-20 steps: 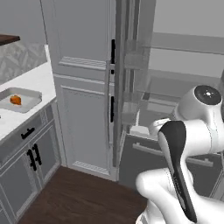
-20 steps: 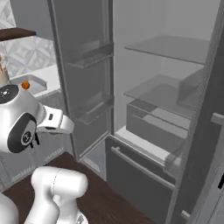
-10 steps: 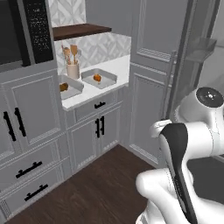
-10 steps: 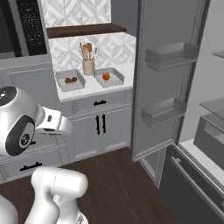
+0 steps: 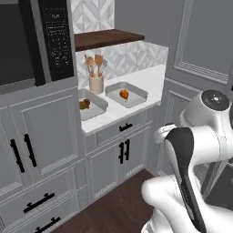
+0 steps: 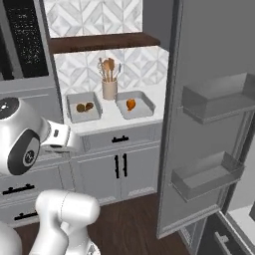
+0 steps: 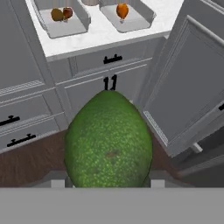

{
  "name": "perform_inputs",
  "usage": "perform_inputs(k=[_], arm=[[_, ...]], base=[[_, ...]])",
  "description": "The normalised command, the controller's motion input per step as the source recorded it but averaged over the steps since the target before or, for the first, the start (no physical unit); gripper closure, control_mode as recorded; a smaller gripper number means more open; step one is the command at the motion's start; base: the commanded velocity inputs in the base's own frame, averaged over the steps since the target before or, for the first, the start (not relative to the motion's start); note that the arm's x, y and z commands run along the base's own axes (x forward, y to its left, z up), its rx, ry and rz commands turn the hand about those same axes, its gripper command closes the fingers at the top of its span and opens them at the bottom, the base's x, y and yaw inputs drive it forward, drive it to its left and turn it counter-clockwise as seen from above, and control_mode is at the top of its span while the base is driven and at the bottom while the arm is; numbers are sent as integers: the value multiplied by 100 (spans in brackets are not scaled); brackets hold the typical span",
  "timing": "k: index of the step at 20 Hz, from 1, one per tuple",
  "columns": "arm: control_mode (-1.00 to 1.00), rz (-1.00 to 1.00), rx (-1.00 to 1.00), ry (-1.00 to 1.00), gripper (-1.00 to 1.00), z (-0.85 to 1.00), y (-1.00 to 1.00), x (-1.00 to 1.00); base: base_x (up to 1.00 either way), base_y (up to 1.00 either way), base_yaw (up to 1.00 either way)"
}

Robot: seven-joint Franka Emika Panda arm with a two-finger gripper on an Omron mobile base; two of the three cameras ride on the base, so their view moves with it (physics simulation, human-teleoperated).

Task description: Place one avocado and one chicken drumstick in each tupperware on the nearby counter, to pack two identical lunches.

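Pincer (image 7: 108, 183) gripping green avocado (image 7: 108, 141), fridge door (image 6: 209, 124) open beside counter (image 6: 149, 97)

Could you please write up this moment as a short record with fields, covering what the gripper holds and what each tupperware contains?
gripper: shut on a green avocado
left tupperware: one drumstick and a yellowish-brown avocado
right tupperware: one orange drumstick, no avocado
between the tupperwares: beige crock with wooden utensils
counter: white, over grey cabinets with black handles
fridge door: open, to the right of the counter
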Motion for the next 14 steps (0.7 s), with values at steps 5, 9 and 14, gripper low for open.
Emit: perform_inputs(k=[5,9,14], arm=[[100,0,0,0,100,0,0,0],[100,0,0,0,100,0,0,0],[100,0,0,0,100,0,0,0]], base=[[100,-10,-14],[100,15,-8],[97,-13,-2]])
